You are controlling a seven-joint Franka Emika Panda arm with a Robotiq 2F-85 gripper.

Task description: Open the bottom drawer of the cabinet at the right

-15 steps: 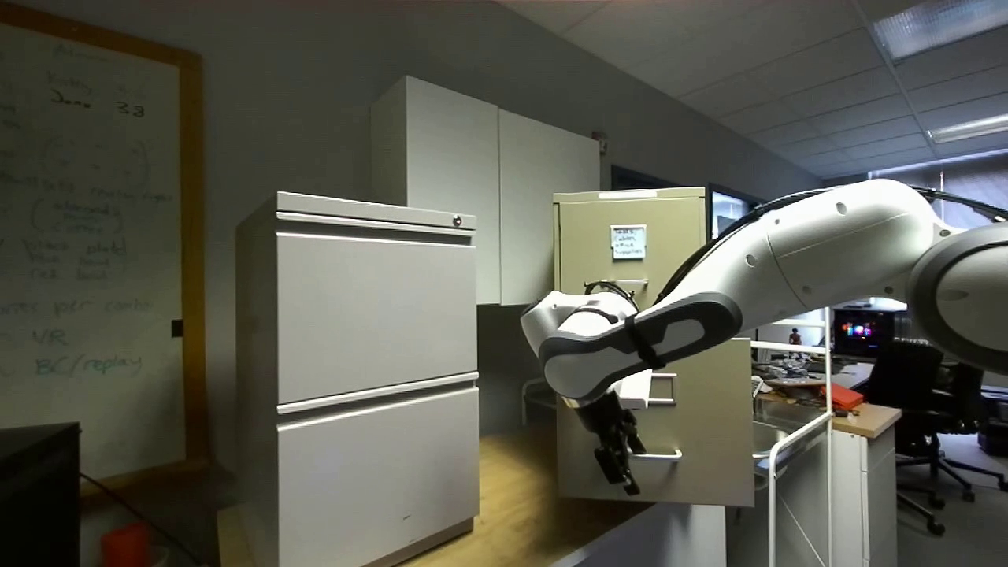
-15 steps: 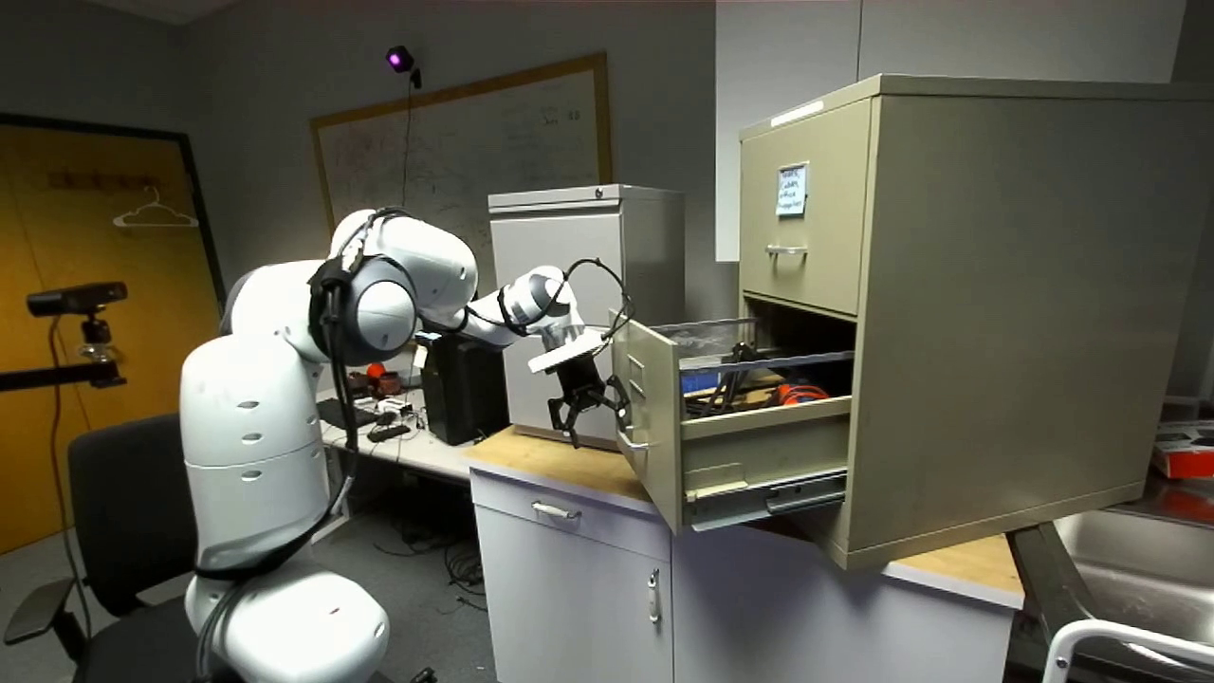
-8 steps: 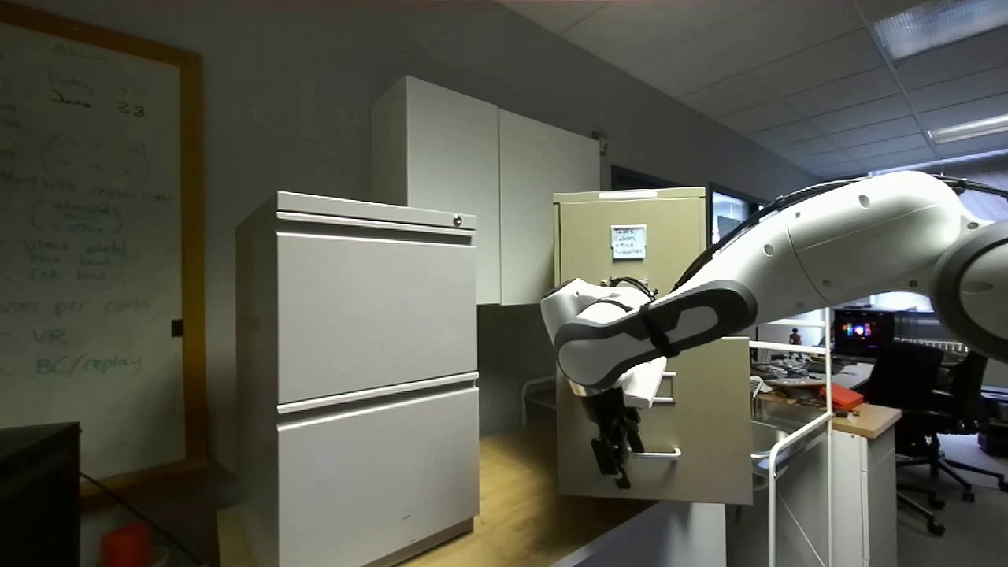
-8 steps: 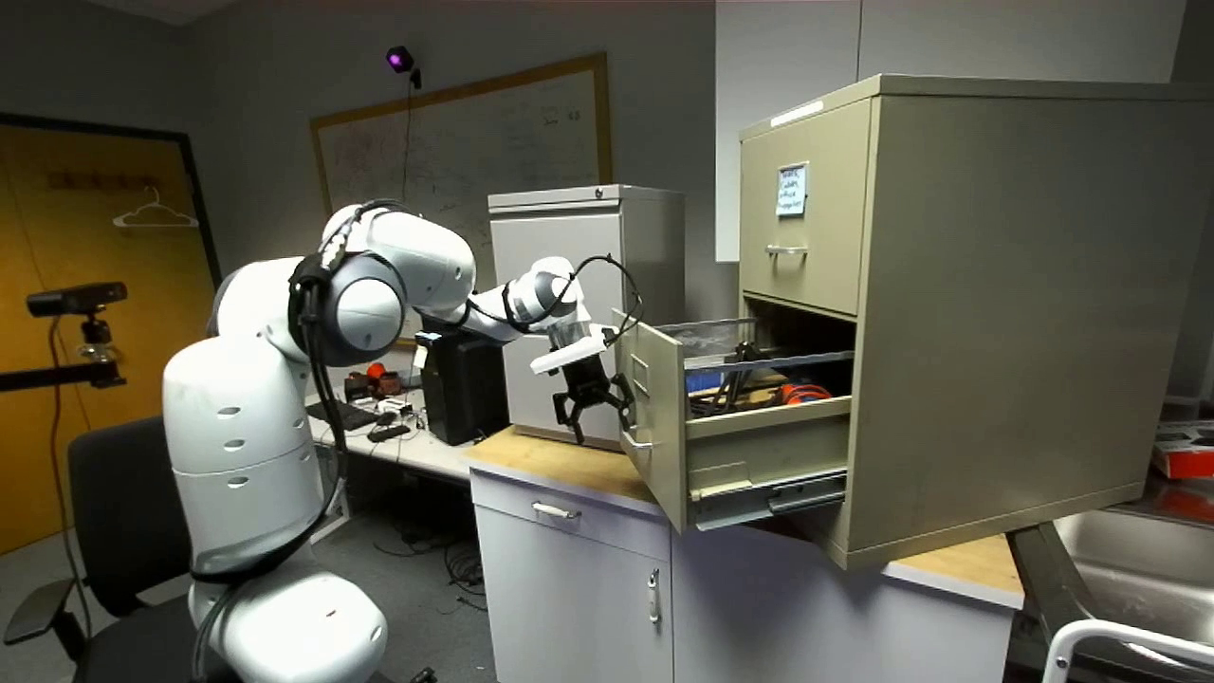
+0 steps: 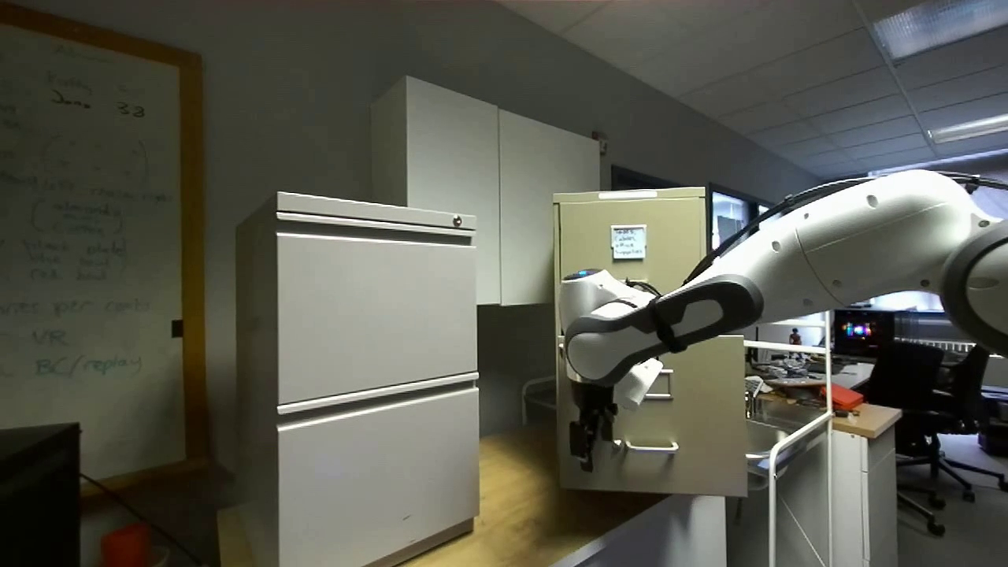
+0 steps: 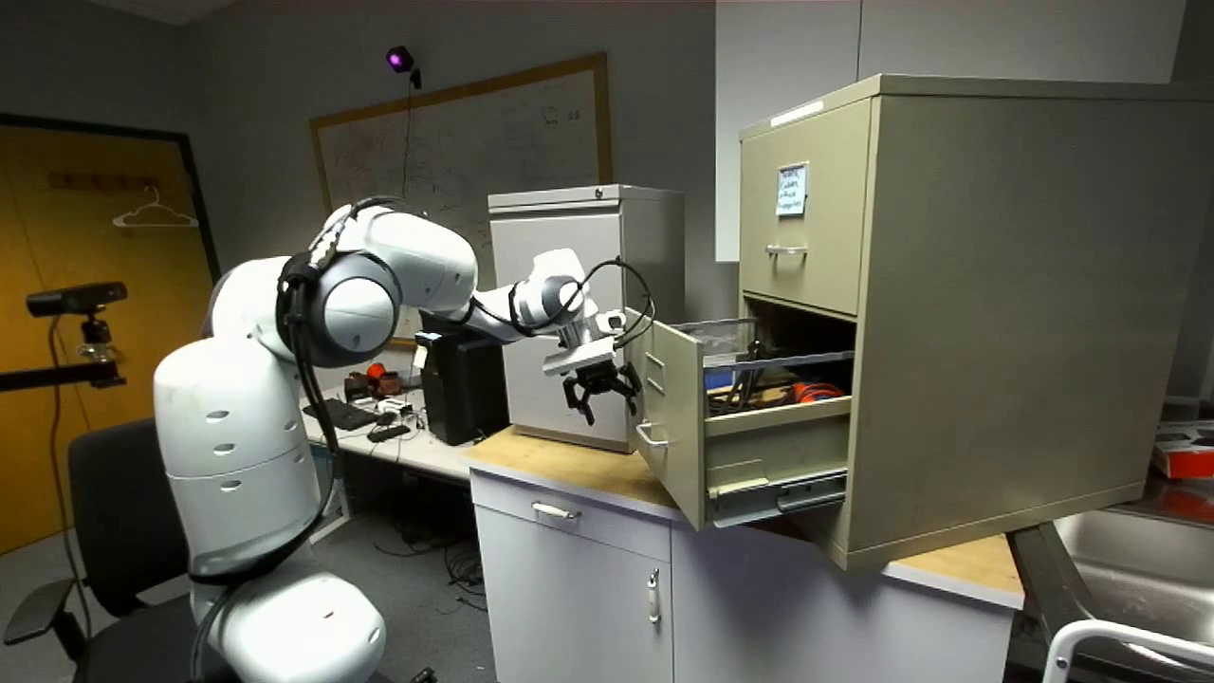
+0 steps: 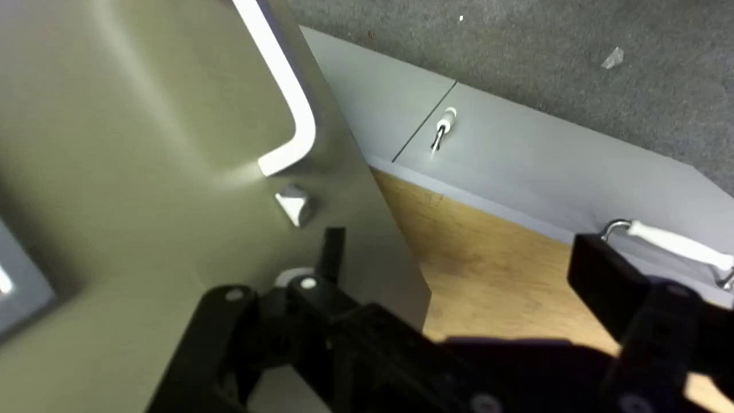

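One wooden surface (image 6: pixel 560 465) bears one beige cabinet (image 6: pixel 1005 323) and one grey cabinet (image 5: pixel 374 331). In an exterior view, one robot arm (image 5: pixel 827 260) partly hides the beige cabinet's pulled-out bottom drawer (image 5: pixel 705 417); just beside the drawer's front, one gripper (image 6: pixel 611 414) hangs spread, contact unclear.

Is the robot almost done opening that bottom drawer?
Looks like it! Done: the bottom drawer stands well out of the cabinet, its side wall showing. In hand: nothing gripped; the open gripper is near the handle, not around it. Left: maybe a tug, as the drawer slid in slightly just now, then backing away.
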